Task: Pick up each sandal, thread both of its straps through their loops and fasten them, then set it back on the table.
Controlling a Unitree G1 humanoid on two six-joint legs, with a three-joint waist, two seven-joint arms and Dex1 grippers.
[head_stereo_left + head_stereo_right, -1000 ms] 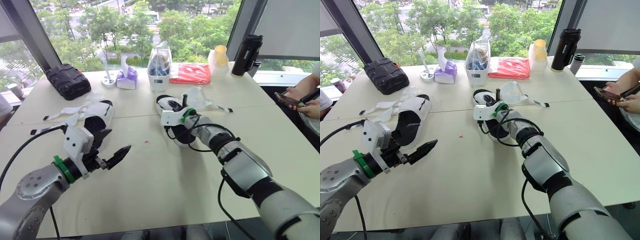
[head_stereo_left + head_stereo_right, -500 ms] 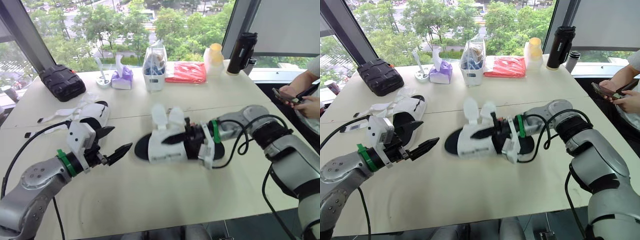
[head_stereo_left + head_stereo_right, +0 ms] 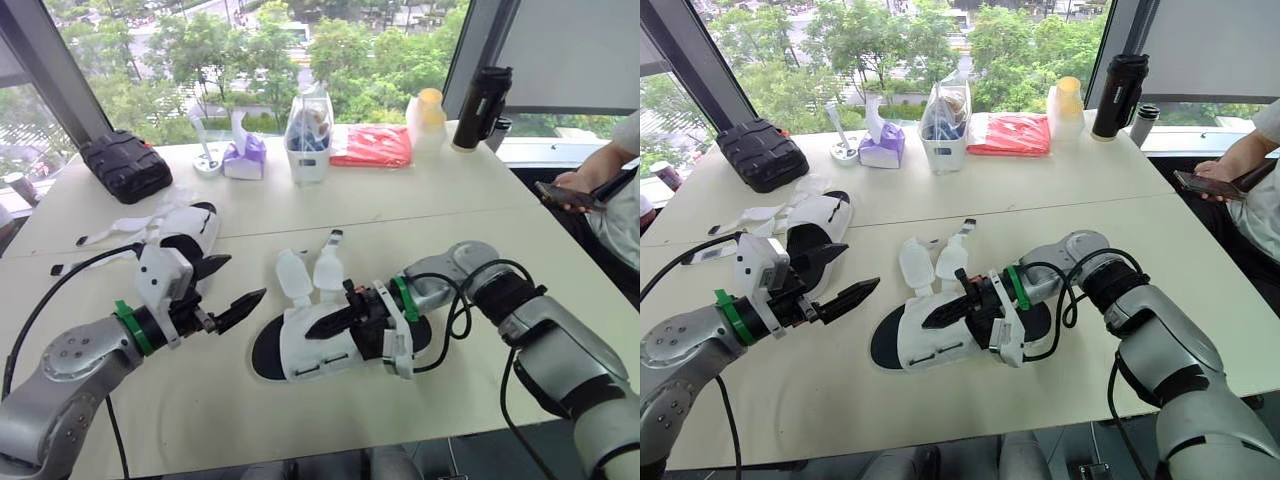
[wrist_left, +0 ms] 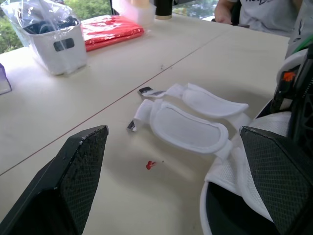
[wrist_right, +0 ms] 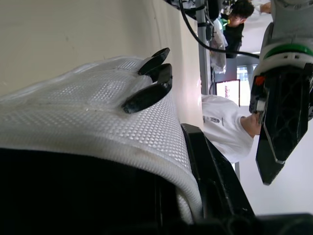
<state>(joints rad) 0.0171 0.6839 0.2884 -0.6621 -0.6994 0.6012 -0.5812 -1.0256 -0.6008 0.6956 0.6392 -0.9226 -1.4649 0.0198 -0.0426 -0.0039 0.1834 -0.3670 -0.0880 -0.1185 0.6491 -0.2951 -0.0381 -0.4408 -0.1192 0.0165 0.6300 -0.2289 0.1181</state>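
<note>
The right end effector (image 3: 330,322) is pinched on the mesh side wall of a white sandal (image 3: 300,350), which lies well on the near side of the white tub (image 3: 308,140), roughly straight in front of it. Whether its sole rests on the tabletop (image 3: 480,210) or is slightly raised cannot be told. Both straps (image 3: 312,272) stand loose and splayed on the side of the sandal toward the tub, unthreaded and unfastened. The grip at the side wall appears chosen to steady the shoe while leaving the straps free. The left end effector (image 3: 247,276) has its fingers spread and grips nothing. It hovers just beside the sandal's toe end, nearer than the tub and to its left, which suggests it is placed to take that end. The second sandal (image 3: 190,232) lies on the tabletop further to the left of the tub, its straps also loose. Threading is judged not yet begun on either shoe. No brand, label or writing is legible on the sandals, the tub or the black flask (image 3: 480,95).
</note>
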